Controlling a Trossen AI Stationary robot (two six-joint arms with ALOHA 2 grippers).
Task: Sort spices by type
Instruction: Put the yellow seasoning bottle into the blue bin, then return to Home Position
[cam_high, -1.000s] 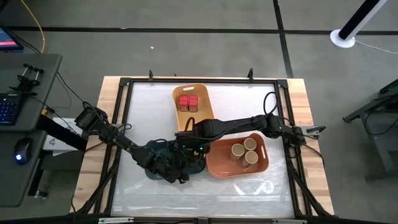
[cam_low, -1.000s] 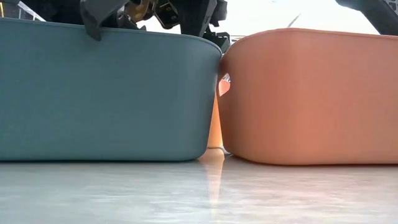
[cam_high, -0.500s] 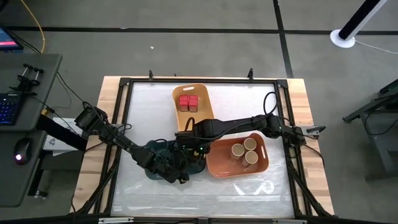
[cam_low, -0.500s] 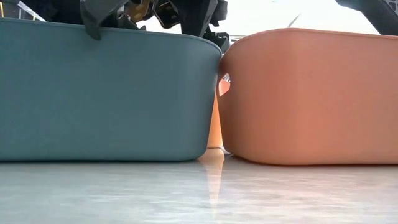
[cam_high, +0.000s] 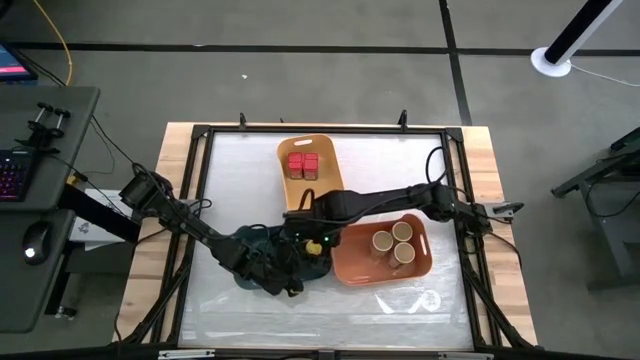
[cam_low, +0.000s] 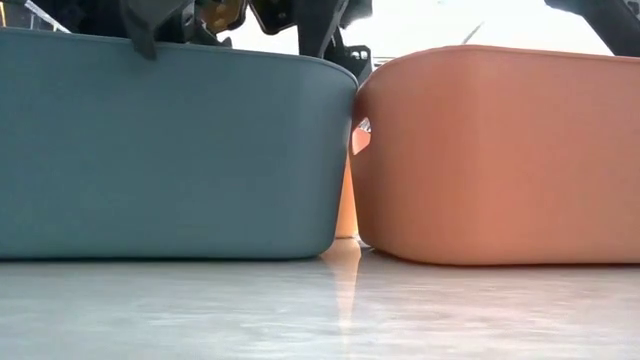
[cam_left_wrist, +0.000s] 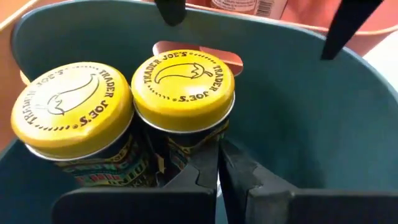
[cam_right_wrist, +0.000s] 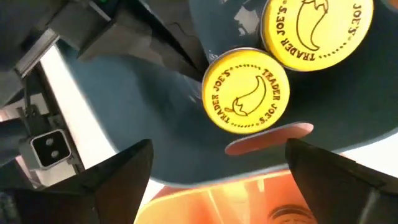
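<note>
Two yellow-lidded round jars (cam_left_wrist: 68, 109) (cam_left_wrist: 183, 81) stand upright side by side on the floor of the teal bin (cam_left_wrist: 348, 68). My left gripper (cam_left_wrist: 217, 177) is shut and sits up near the bin's rim beside the nearer jar. My right gripper (cam_right_wrist: 219, 146) is wide open and hovers above the same jars (cam_right_wrist: 245, 99) (cam_right_wrist: 317, 25); its fingers (cam_left_wrist: 171, 9) stand clear over them. Two red tins (cam_high: 303, 165) stand in the yellow bin (cam_high: 283, 165). Three tan-lidded jars (cam_high: 393, 242) stand in the orange bin (cam_high: 345, 265). My left gripper's shut fingers (cam_left_wrist: 205, 174) lie close to one yellow-lidded jar (cam_left_wrist: 186, 146), coming level inside the bin. I cannot tell whether they touch it. The jar stands upright on the bin floor.
The teal bin (cam_low: 170, 150) and the orange bin (cam_low: 500, 150) stand wall to wall near the table's near side, with the yellow bin behind them. Both arms cross over the teal bin (cam_high: 245, 275). A black frame borders the table, and the near strip lies in front of the bins.
In the low view the gripper parts showing above the teal bin's rim have risen a little. The jars and the bins have stayed where they were.
</note>
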